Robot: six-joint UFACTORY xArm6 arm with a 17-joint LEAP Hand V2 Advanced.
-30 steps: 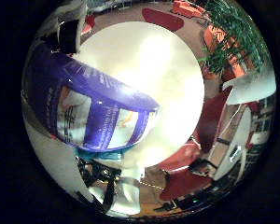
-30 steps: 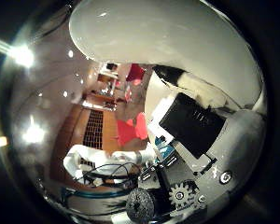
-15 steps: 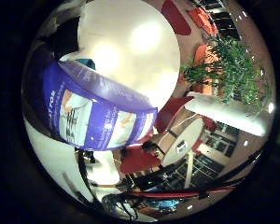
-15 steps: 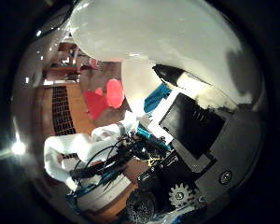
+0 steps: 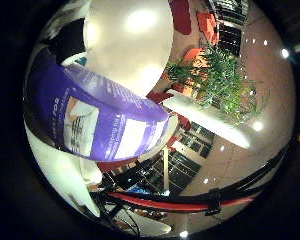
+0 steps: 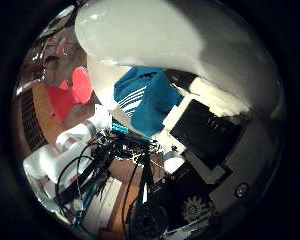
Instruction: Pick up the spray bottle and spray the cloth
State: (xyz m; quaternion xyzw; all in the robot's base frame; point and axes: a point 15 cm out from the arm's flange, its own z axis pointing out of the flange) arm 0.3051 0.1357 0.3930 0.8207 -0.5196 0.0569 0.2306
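Observation:
The spray bottle (image 5: 95, 125), white with a purple label, fills much of the little finger side view and sits close against my palm. Its white body (image 6: 155, 35) also arches across the thumb side view. My right hand (image 6: 210, 145) shows as black and white finger parts curled against the bottle, with a gear below them. A teal-blue cloth (image 6: 145, 100) with white stripes lies on a white table (image 6: 101, 75), beyond the bottle and apart from it.
A round white tabletop (image 5: 130, 45) lies behind the bottle. Around it stand red chairs (image 5: 181, 15), with another red seat (image 6: 72, 92) by the table with the cloth. A green plant (image 5: 222, 80) stands over a white ledge. The white arm (image 6: 55, 152) is in view.
Both views have swung, so the hand has turned with the bottle still in it. The teal-blue cloth has come into the thumb side view, where only a sliver showed before.

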